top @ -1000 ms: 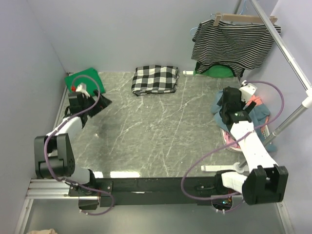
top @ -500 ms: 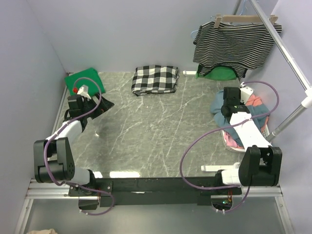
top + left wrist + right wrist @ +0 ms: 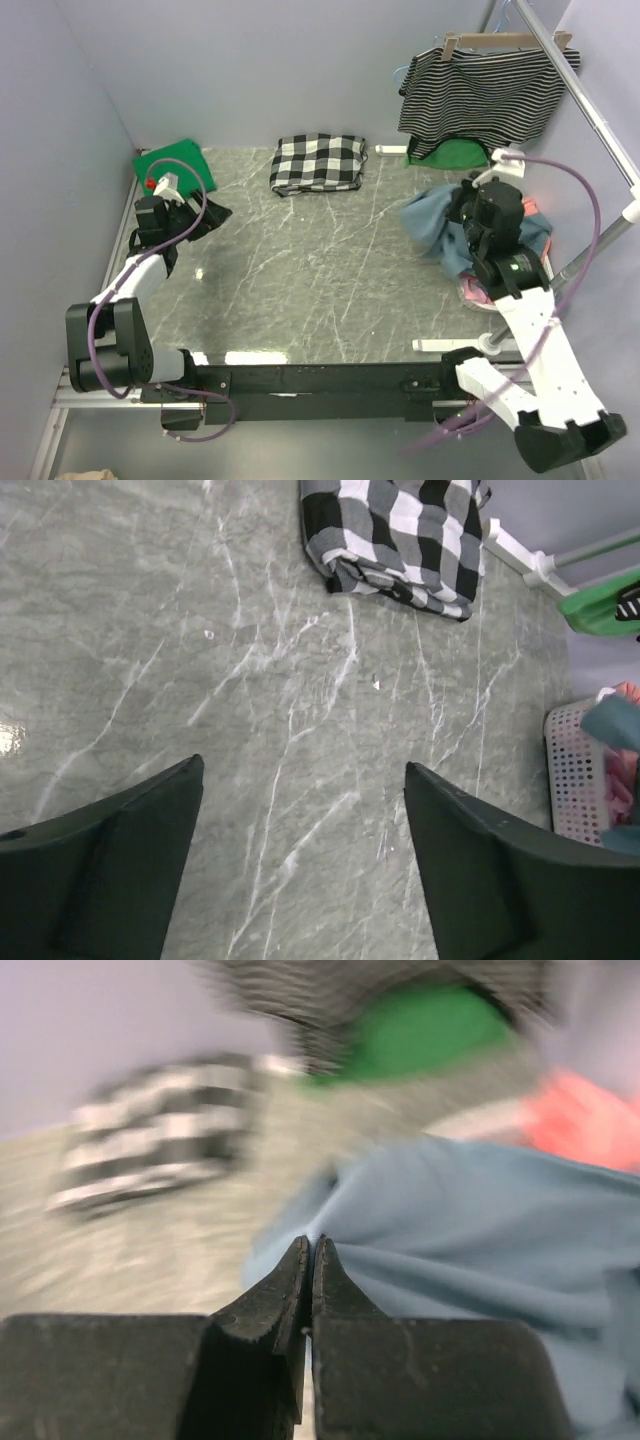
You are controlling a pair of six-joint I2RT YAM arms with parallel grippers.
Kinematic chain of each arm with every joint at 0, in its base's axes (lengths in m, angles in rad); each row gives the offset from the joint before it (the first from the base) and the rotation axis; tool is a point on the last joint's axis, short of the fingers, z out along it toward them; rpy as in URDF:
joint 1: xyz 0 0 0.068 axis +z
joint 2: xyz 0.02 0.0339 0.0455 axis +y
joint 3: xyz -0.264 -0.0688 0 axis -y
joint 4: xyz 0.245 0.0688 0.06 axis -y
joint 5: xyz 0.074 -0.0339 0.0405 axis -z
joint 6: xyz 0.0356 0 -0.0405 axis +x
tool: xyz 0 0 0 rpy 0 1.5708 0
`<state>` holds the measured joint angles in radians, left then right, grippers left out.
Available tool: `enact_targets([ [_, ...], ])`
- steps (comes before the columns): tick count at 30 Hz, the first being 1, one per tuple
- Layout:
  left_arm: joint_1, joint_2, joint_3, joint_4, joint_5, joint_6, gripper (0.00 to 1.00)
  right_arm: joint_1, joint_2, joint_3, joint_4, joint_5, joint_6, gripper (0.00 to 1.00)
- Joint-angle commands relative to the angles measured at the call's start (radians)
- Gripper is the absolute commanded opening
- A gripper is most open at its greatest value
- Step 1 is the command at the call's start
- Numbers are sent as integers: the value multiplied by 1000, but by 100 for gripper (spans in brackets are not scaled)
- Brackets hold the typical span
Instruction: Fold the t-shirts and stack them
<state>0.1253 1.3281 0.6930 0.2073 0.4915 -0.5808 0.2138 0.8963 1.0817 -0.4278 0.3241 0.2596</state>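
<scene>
The slate-blue t-shirt [image 3: 428, 222] hangs bunched at the table's right edge, partly over the laundry basket [image 3: 478, 292]. My right gripper [image 3: 463, 208] is shut on a fold of it; in the right wrist view the jaws [image 3: 312, 1245] meet with the blue t-shirt [image 3: 470, 1220] pinched at their tips. A bright green t-shirt [image 3: 176, 160] lies flat in the back left corner. My left gripper [image 3: 207, 215] hovers just beside it, open over bare marble, with nothing between its fingers [image 3: 520, 880].
A folded black-and-white checked cloth [image 3: 318, 162] lies at the back centre. A striped top [image 3: 482, 92] hangs from the rail at the back right, with green cloth [image 3: 458, 153] below it. Pink cloth [image 3: 524, 208] fills the white basket [image 3: 575, 770].
My right gripper has shut on the blue t-shirt and drawn it left, out over the table. The left arm has hardly moved.
</scene>
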Motion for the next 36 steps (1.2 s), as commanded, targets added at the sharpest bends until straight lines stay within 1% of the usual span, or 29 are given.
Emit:
enact_targets([
  [1, -1, -81, -15, 44, -5, -4, 91, 168, -20, 219, -15, -176, -85, 0],
  [2, -1, -90, -15, 40, -11, -4, 99, 189, -14, 277, -22, -221, -89, 0],
  [3, -1, -96, -13, 37, -16, -4, 99, 226, -11, 300, -23, -318, -86, 0],
  [5, -1, -113, -13, 26, -25, -2, 99, 251, 15, 364, -20, -439, -85, 0],
  [7, 0, -122, -10, 17, -31, 1, 100, 303, 58, 401, -19, -555, -80, 0],
  [9, 0, -129, -9, 6, -42, 4, 99, 357, 96, 463, -29, -600, -89, 0],
  [10, -1, -138, -7, 1, -44, 6, 100, 407, 134, 480, -35, -635, -106, 0],
  [12, -1, -145, -10, 0, -47, 9, 99, 453, 192, 530, -37, -677, -138, 0],
  [13, 0, -151, -9, -3, -50, 10, 99, 517, 213, 549, -43, -689, -151, 0],
  [14, 0, -152, -10, -9, -54, 13, 99, 547, 236, 605, -51, -668, -166, 0],
  [15, -1, -153, -6, -12, -63, 15, 99, 585, 292, 650, -64, -639, -190, 0],
  [16, 0, -153, -6, -16, -71, 15, 100, 640, 331, 767, -118, -617, -209, 0],
  [17, -1, -153, -4, -17, -76, 15, 99, 669, 369, 838, -150, -567, -226, 0],
  [18, 2, -153, -4, -22, -82, 13, 99, 693, 450, 907, -181, -533, -250, 0],
  [19, 0, -152, -3, -23, -82, 13, 99, 709, 492, 1043, -234, -504, -250, 0],
  [21, 5, -152, 0, -38, -93, 12, 99, 733, 609, 1162, -282, -419, -286, 0],
  [22, 7, -156, 0, -45, -94, 12, 100, 734, 637, 1210, -305, -372, -278, 0],
  [24, 19, -165, 0, -55, -100, 19, 99, 733, 670, 1167, -266, -300, -264, 0],
  [25, 19, -179, -1, -68, -122, 21, 99, 734, 667, 1067, -231, -300, -261, 0],
  [26, 23, -188, -9, -71, -136, 21, 99, 733, 658, 1014, -191, -303, -263, 0],
  [28, 27, -213, -15, -72, -160, 12, 99, 734, 642, 918, -99, -278, -231, 0],
  [29, 30, -220, -23, -68, -163, 3, 99, 736, 641, 910, -86, -260, -230, 0],
  [33, 33, -247, -33, -57, -171, -2, 100, 736, 610, 876, -57, -120, -232, 0],
  [34, 33, -247, -33, -60, -171, -1, 100, 733, 598, 824, -48, -8, -229, 0],
  [36, 34, -247, -35, -59, -169, 1, 99, 730, 540, 750, -1, 82, -227, 0],
])
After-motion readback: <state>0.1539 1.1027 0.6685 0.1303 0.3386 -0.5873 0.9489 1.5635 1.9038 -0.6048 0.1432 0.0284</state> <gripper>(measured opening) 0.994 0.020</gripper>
